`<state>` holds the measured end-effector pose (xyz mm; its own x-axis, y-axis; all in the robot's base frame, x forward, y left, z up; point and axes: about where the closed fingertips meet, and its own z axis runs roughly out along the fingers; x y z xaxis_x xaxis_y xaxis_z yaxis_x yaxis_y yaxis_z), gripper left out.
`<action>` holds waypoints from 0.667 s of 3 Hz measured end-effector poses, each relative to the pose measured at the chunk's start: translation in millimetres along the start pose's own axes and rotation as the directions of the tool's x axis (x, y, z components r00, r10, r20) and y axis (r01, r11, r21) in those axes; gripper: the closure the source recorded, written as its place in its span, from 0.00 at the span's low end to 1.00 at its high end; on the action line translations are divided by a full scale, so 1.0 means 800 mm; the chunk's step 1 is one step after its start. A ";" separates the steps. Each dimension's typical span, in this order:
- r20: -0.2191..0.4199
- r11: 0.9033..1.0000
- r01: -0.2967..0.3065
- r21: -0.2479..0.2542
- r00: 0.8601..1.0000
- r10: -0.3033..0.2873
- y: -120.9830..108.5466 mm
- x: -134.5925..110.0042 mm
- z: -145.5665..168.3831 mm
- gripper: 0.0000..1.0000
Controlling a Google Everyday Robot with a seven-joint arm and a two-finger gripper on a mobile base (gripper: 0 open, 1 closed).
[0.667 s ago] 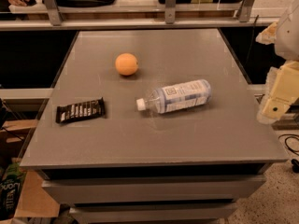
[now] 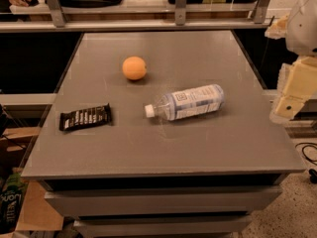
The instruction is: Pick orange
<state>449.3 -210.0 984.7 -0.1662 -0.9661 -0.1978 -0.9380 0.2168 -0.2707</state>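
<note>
The orange (image 2: 134, 68) is a small round fruit resting on the grey table (image 2: 163, 148), toward the far left of its middle. My gripper (image 2: 289, 105) hangs at the right edge of the view, beside and just past the table's right edge. It is far to the right of the orange and touches nothing, with the white arm (image 2: 303, 26) above it.
A clear plastic bottle (image 2: 185, 102) lies on its side in the table's middle, cap pointing left, between the gripper and the orange. A dark snack bar wrapper (image 2: 85, 117) lies at the left front. A shelf rail (image 2: 148, 24) runs behind the table. Drawers sit below the tabletop.
</note>
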 end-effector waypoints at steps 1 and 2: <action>0.002 0.992 0.123 0.006 0.992 -0.123 -0.023 -0.029 -0.001 0.00; 0.009 0.958 0.286 0.034 0.958 -0.286 -0.057 -0.081 -0.002 0.00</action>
<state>502.4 -157.7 1011.6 0.1120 -0.9864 -0.1204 -0.9354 -0.0637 -0.3479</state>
